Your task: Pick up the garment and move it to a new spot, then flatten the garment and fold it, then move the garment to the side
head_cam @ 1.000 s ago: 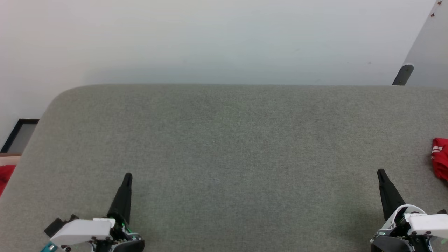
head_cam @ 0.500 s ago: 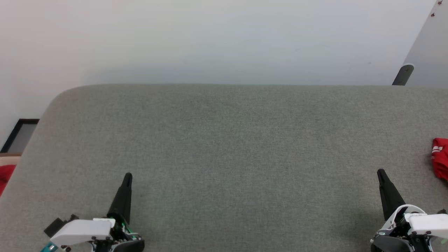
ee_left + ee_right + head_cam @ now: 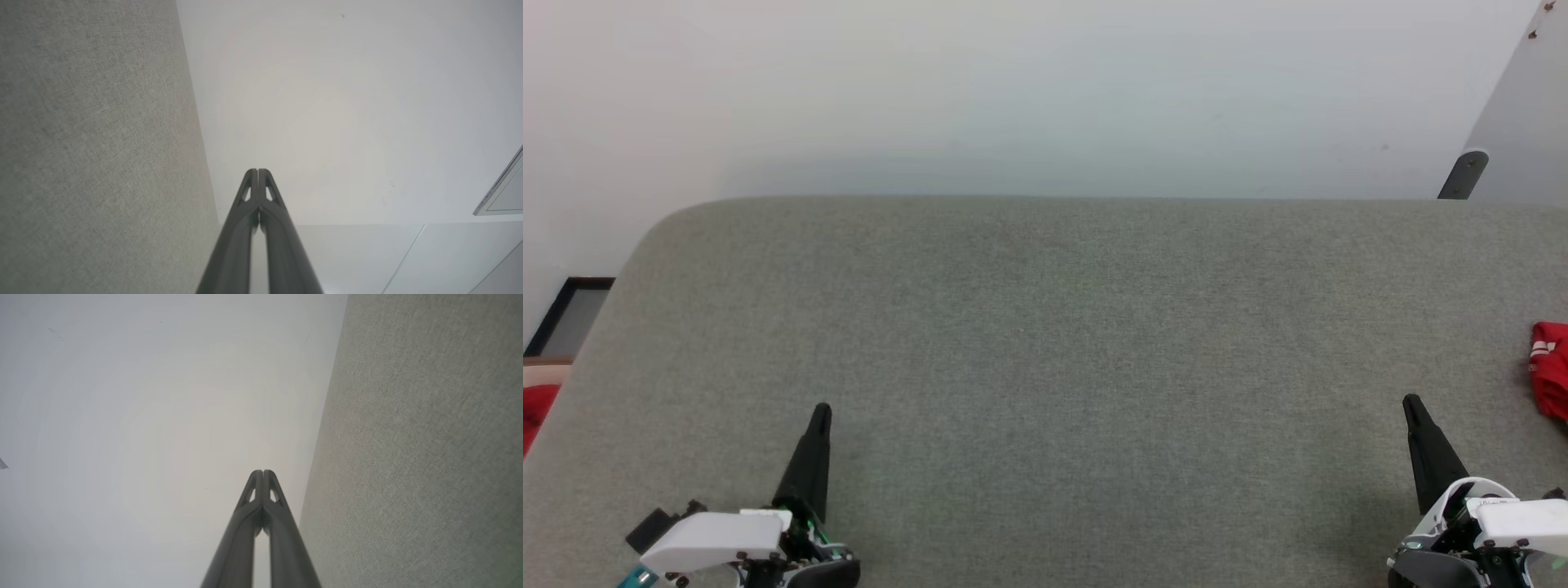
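Your garment (image 3: 1550,369) lies on the right part of the grey fabric-covered tabletop (image 3: 1045,327). You see only a bunched strip of it: bright red cloth with a couple of short white stripes near its top, the rest cut off at the picture's border. Nothing touches it.

Closest to it is your right gripper (image 3: 1410,403), low over the tabletop's near right area, a little nearer to you than the garment and apart from it. Its two dark fingers are pressed together into one point, with nothing between them; the right wrist view shows the tips meeting, the grey surface along one side and pale wall beyond.

Your left gripper (image 3: 822,411) is well apart, over the near left area, fingers likewise pressed together and empty.

The tabletop's far left corner is rounded, and its far edge runs along a plain pale wall (image 3: 1045,98). Past the left edge, off the tabletop, you can see a patch of another red cloth (image 3: 534,412) and a dark-framed panel (image 3: 570,314).
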Available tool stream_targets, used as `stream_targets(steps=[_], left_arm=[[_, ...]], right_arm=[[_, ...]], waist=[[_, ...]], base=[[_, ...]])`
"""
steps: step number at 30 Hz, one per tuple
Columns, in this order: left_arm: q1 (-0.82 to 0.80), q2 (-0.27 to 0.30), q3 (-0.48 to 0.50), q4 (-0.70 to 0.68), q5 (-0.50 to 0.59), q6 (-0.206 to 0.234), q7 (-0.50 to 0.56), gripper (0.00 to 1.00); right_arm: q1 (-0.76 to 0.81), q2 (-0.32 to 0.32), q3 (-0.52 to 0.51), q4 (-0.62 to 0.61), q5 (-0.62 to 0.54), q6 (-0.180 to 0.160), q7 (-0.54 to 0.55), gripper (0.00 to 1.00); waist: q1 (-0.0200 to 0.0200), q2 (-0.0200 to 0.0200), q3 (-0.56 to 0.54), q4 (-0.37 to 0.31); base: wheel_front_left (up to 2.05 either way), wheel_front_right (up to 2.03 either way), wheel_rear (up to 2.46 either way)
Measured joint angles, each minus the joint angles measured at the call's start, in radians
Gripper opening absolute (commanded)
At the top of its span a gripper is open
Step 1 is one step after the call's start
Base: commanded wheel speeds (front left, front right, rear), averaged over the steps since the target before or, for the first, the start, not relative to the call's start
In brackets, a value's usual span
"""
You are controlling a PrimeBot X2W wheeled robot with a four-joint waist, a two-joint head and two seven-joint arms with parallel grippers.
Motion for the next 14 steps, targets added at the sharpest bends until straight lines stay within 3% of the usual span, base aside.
stream_targets(steps=[14], left_arm=[[0.0,0.0,0.0,0.0,0.0,0.0,0.0,0.0]], right_arm=[[0.0,0.0,0.0,0.0,0.0,0.0,0.0,0.0]], waist=[[0.0,0.0,0.0,0.0]], base=[[0.0,0.0,0.0]])
